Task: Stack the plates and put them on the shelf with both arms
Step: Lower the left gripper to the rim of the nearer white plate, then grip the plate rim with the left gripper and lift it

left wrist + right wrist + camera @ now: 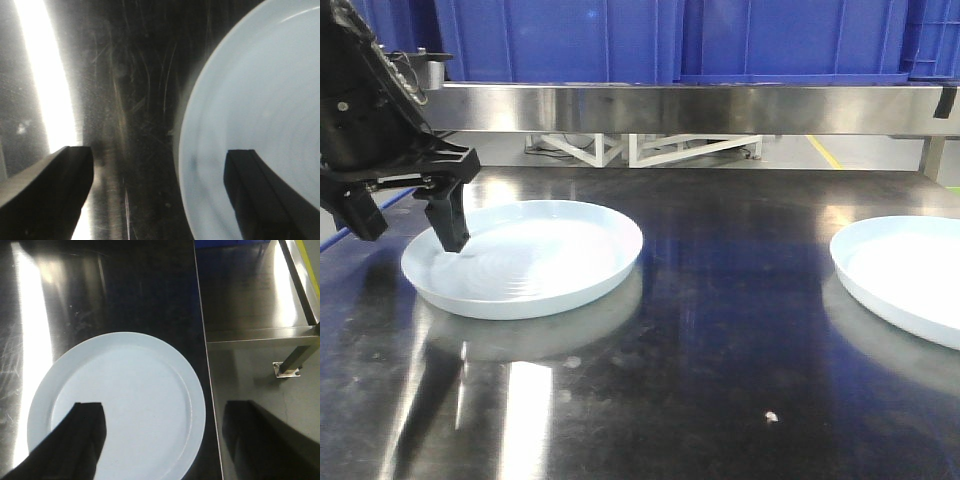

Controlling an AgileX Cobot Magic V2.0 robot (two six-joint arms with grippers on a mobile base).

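Two pale bluish-white plates lie apart on the dark table. The left plate (525,260) has my left gripper (408,235) open astride its left rim: one finger (450,225) dips inside the plate, the other stands outside. In the left wrist view the plate (250,100) fills the right side, and its rim runs between the wide-apart fingers of the left gripper (157,165). The right plate (910,275) sits at the right edge. Above this plate (120,390) hangs my right gripper (162,410), open, with one finger (75,440) over it and the other past the table edge.
Blue bins (670,40) stand on a steel shelf (720,105) behind the glossy table (720,350). The table's right edge (212,390) runs close beside the right plate. Beyond it are a steel ledge and a bolted leg foot (287,369).
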